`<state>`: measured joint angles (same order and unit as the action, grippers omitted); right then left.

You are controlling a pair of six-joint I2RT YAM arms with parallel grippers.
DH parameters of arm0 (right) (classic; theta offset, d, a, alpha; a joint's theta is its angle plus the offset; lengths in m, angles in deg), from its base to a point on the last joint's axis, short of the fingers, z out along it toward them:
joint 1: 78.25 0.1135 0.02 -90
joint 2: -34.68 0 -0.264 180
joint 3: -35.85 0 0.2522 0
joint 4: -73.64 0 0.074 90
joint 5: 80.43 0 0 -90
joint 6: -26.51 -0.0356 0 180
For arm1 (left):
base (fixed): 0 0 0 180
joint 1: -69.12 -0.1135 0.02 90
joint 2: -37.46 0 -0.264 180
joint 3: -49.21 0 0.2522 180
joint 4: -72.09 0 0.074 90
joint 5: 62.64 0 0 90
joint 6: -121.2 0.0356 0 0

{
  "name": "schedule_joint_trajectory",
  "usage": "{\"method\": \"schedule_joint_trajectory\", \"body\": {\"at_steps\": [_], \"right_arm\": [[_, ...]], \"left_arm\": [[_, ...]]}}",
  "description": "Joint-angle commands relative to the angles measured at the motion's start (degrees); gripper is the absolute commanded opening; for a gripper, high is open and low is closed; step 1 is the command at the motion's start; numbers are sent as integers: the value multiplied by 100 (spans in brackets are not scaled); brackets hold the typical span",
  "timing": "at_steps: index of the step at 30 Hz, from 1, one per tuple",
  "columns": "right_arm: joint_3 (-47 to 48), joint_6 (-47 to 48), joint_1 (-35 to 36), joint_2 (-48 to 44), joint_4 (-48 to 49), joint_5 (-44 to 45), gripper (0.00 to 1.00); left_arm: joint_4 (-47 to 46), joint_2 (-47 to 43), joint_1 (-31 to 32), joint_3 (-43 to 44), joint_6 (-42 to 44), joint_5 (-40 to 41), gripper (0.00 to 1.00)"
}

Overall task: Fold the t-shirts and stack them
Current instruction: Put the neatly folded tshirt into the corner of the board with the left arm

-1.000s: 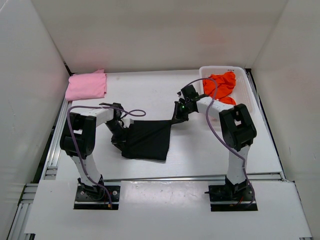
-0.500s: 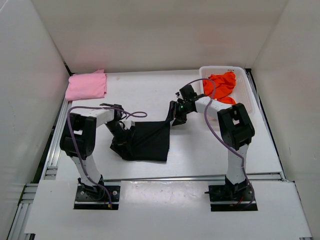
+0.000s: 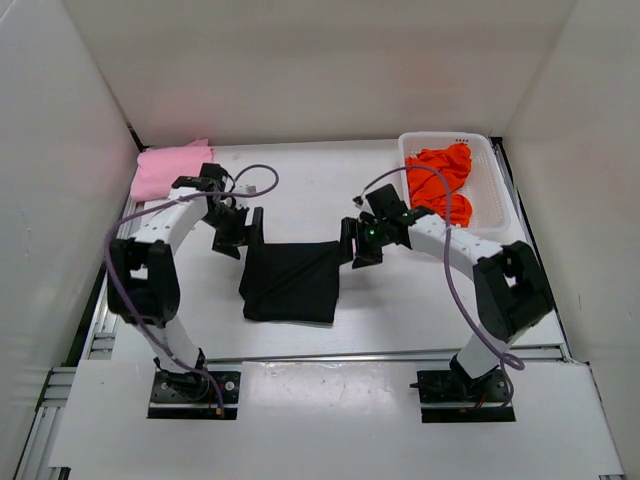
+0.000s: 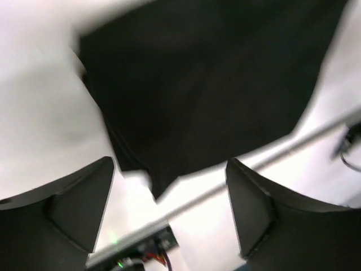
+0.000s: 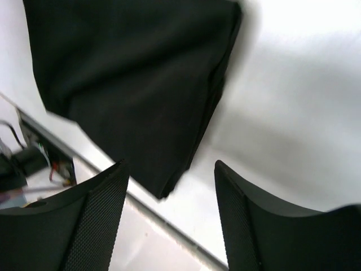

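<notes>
A black t-shirt (image 3: 292, 281) lies folded into a rough square on the middle of the table; it fills the upper part of the left wrist view (image 4: 208, 84) and the right wrist view (image 5: 130, 84). My left gripper (image 3: 232, 232) hovers open off its far left corner, with nothing between the fingers (image 4: 79, 209). My right gripper (image 3: 354, 243) stands open at the shirt's far right corner, its fingers (image 5: 96, 220) empty too. A folded light pink t-shirt (image 3: 172, 171) rests at the back left. A bright orange t-shirt (image 3: 442, 181) lies crumpled in the basket.
The white mesh basket (image 3: 493, 180) stands at the back right corner. White walls close in the table on three sides. A metal rail (image 3: 380, 354) runs along the table's near edge, in front of the arm bases.
Both grippers have opened and let go of the black t-shirt. The left arm has lifted and swung back towards the pink shirt; the right has drawn slightly away. The shirt now lies flat.
</notes>
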<state>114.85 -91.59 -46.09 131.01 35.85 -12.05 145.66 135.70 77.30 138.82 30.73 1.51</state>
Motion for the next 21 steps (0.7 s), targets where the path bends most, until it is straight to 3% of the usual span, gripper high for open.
{"method": "schedule_joint_trajectory", "body": {"at_steps": [1,3,8,10,15,21], "right_arm": [[-484,24,237,-263,-128,-253,66],[-783,24,483,-352,-75,-421,66],[-1179,-300,879,-431,504,-667,64],[-1241,-354,941,-361,645,-720,64],[-1293,-407,1284,-150,768,-808,64],[-1294,-477,1345,113,900,-930,59]], "left_arm": [[-629,616,-80,394,47,458,88],[-734,960,-141,613,47,589,81],[-1059,1232,-142,747,47,738,79],[-1059,1303,-142,799,47,739,69],[-1111,1356,-142,677,47,607,61],[-1112,1356,-142,615,47,546,44]]}}
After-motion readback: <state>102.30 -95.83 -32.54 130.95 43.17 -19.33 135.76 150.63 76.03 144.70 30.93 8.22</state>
